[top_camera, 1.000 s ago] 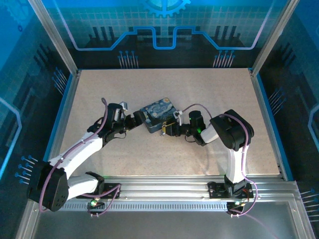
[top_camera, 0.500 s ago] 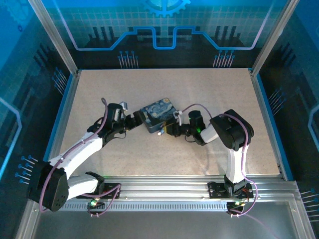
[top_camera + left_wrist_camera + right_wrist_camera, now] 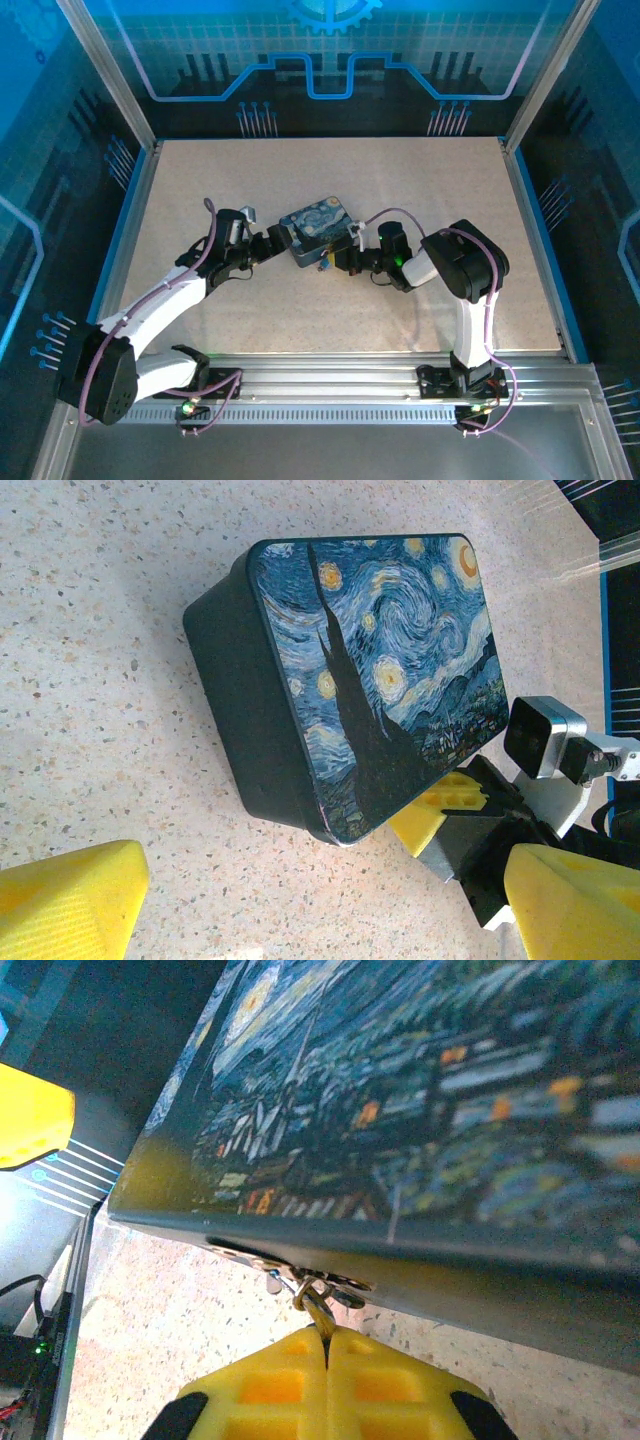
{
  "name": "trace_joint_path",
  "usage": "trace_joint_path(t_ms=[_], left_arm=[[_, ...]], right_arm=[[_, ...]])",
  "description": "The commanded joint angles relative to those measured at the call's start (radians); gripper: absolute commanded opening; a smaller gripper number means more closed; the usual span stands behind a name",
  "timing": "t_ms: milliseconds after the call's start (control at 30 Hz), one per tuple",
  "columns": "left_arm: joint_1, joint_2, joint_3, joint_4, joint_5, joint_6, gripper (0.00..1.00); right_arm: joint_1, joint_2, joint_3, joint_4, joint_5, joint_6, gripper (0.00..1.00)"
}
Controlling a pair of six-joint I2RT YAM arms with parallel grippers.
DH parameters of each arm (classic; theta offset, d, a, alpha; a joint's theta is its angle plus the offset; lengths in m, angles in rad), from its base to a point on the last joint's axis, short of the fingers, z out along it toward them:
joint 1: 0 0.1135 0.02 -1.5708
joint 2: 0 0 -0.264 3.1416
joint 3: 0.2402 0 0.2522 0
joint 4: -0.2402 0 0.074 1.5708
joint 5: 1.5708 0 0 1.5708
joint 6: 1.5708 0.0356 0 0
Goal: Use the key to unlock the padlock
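Your right gripper (image 3: 325,1355) has its yellow pads pressed flat together. They nip the thin key at the padlock (image 3: 317,1305), a small metal piece hanging from the latch (image 3: 300,1282) on the near wall of the tin box (image 3: 450,1080). How much of the key sits between the pads is hidden. Your left gripper (image 3: 320,910) stands wide and holds nothing, its fingers (image 3: 70,900) just short of the tin's opposite end. The tin lies flat on the speckled table (image 3: 400,180) between both arms. Its starry lid (image 3: 380,680) is closed, so you cannot see what is inside.
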Motion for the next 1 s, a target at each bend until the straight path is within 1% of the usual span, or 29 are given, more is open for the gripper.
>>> trace_joint_path(t_ms=[0, 367, 567, 967], left_arm=[[0.014, -0.023, -0.02, -0.016, -0.006, 0.0, 0.93], [0.014, -0.031, -0.036, -0.008, -0.002, -0.009, 0.93], [0.014, -0.03, -0.037, -0.006, 0.0, -0.008, 0.93], [0.014, -0.03, -0.043, 0.005, 0.011, -0.015, 0.94]], right_arm=[[0.004, 0.011, -0.013, 0.045, 0.017, 0.027, 0.0], [-0.013, 0.024, -0.056, 0.121, 0.04, 0.114, 0.0], [-0.025, 0.023, -0.07, 0.114, 0.041, 0.144, 0.0], [-0.033, 0.02, -0.088, 0.211, 0.044, 0.241, 0.0]])
